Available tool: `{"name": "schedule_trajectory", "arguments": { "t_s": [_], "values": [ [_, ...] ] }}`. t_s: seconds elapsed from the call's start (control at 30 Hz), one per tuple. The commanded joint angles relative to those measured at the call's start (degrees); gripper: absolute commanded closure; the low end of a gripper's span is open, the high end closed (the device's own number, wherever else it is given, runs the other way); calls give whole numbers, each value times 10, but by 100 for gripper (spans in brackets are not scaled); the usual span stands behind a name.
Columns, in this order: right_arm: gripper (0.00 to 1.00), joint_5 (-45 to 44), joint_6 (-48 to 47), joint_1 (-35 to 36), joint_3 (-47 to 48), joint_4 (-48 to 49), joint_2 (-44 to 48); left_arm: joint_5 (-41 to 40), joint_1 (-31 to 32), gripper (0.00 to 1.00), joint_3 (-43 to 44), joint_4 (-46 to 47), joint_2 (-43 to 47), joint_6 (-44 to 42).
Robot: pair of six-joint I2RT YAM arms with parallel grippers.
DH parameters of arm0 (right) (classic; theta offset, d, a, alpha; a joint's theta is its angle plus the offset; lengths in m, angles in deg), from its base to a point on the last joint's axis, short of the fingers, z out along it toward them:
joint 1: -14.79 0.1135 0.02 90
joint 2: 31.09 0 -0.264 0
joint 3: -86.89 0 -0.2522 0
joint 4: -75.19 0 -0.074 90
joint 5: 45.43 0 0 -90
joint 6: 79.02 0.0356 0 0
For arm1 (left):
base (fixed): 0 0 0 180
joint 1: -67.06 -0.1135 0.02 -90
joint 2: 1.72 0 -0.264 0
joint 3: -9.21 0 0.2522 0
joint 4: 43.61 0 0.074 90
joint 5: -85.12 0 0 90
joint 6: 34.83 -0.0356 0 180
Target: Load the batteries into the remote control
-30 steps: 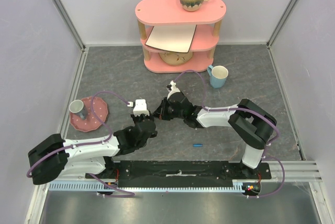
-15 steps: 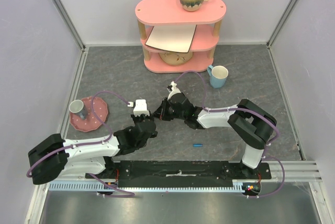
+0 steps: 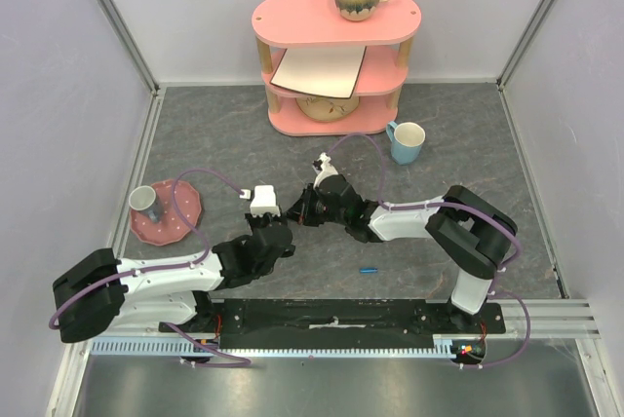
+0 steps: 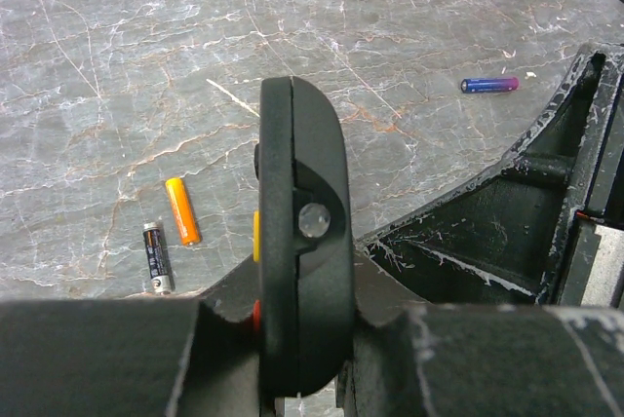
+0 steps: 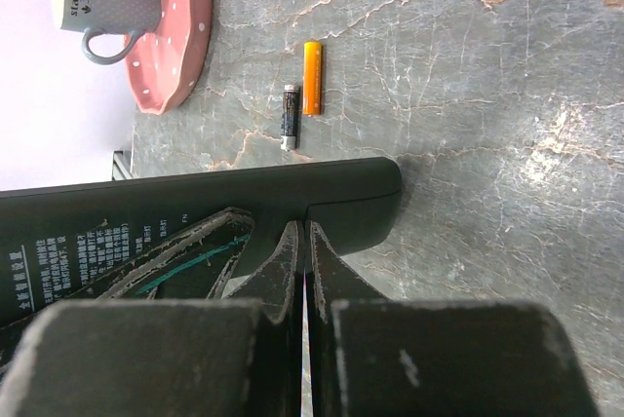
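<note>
Grey marbled table (image 3: 468, 144) carries a pink shelf (image 3: 331, 125), blue mug (image 3: 406, 141), pink plate (image 3: 174, 220), an orange cell (image 4: 181, 210) beside a black cell (image 4: 156, 256), and a blue-purple cell (image 4: 490, 85) well apart

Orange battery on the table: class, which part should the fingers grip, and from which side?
Probably best to grip the orange battery across its long sides, coming straight down from above, since it lies flat on the table. Favour the end away from the black battery close beside it.
</note>
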Motion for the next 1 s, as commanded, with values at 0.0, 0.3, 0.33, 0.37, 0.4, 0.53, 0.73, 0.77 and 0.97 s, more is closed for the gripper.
{"name": "schedule_trajectory", "arguments": {
  "t_s": [0.0,0.3,0.33,0.37,0.4,0.53,0.73,0.77,0.97],
  "values": [
    [100,-40,-34,-3,-38,-144,-27,21,12,98,7,-28,-9,44],
    [100,-40,-35,-2,-42,-141,-17,20,12,98,9,-32,-12,52],
    [100,-40,-35,-3,-42,-140,-17,21,12,98,9,-32,-13,52],
    [100,-40,-35,-2,-42,-140,-17,20,12,98,9,-32,-12,54],
    [100,-39,-34,-2,-42,-139,-16,22,12,98,9,-32,-12,54],
    [100,-40,-34,-3,-48,-133,-8,24,12,98,9,-34,-12,56],
    [100,-40,-37,-2,-44,-136,-2,35,12,98,11,-34,-14,57],
    [100,-40,-37,-2,-41,-139,-2,36,12,98,12,-34,-13,58],
    [100,-42,-37,-2,-34,-147,7,45,12,98,10,-33,-10,60]
  ]
}}
